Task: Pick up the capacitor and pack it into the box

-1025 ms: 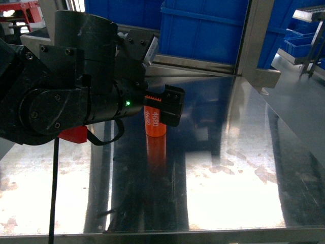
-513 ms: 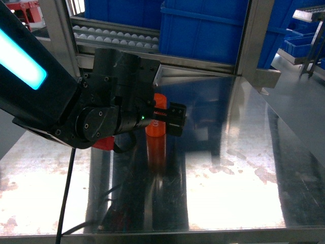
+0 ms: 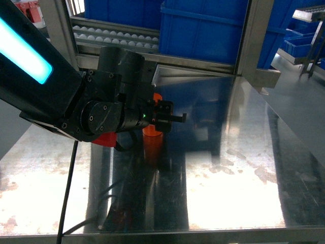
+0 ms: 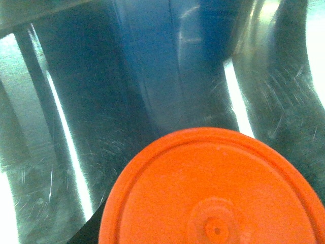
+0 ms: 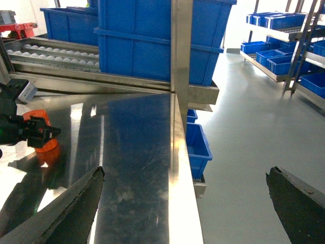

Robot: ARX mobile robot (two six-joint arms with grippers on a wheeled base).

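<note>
Orange is what you should look for first: the capacitor (image 3: 152,129), a short orange cylinder, stands upright on the shiny steel table (image 3: 228,193), a little left of the middle in the head view and near the back edge. Your left gripper (image 3: 163,116) sits right at it, with the black wrist and the arm's glowing cyan strip (image 3: 23,53) filling the left of that view. The fingers look set on either side of the cylinder's upper part, but from this angle you cannot tell whether they actually press on it or only bracket it. The left wrist camera gives you only the capacitor's round orange top (image 4: 216,188), very close and filling the lower half of the picture, with scratched steel behind it; no fingertips show there. From the right wrist camera you see the same capacitor (image 5: 43,140) far off at the left edge of the table with the left gripper (image 5: 40,134) against it. Your right gripper (image 5: 188,213) points level across the table's right edge, its two dark fingers (image 5: 61,213) spread wide apart with nothing between them. Blue bins (image 5: 152,40) stand on the roller rack (image 5: 56,53) behind the table.
</note>
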